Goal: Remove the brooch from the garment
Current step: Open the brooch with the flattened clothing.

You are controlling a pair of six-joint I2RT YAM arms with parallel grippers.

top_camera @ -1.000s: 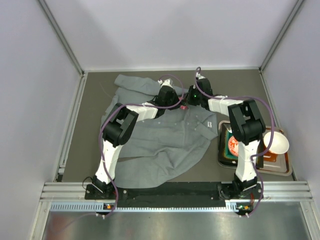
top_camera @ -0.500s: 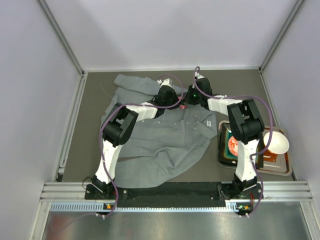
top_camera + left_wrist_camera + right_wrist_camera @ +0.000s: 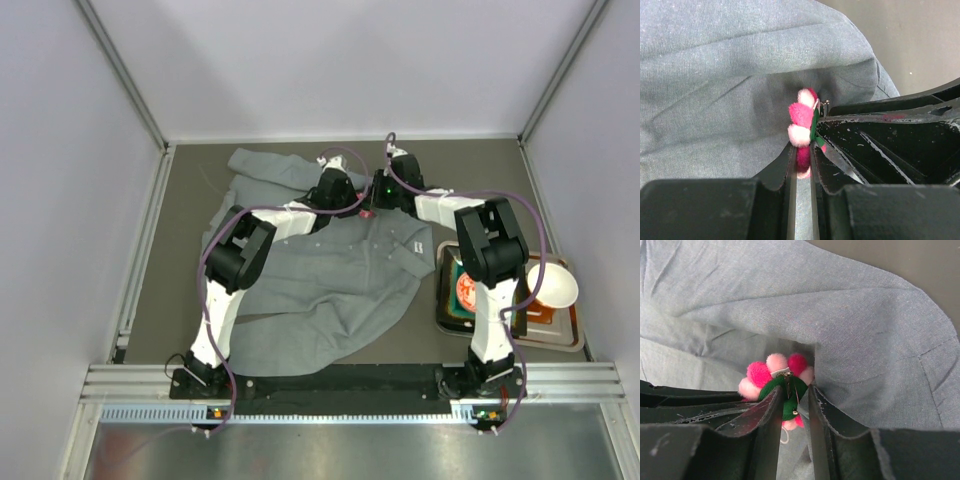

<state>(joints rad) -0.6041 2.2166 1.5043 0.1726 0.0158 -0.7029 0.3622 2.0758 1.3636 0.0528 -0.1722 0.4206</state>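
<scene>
Your left gripper [image 3: 802, 152] — nearly closed, pinching brooch [image 3: 801, 120] petals | your right gripper [image 3: 792, 392] — slightly open at its green backing | garment [image 3: 715, 75] rumpled behind.

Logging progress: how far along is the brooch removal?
Done: the brooch is reached from both sides. In hand: left gripper pinches it, the right slightly open at its green backing. Remaining: it sits against the garment, seemingly pinned; unfasten, lift away.
</scene>
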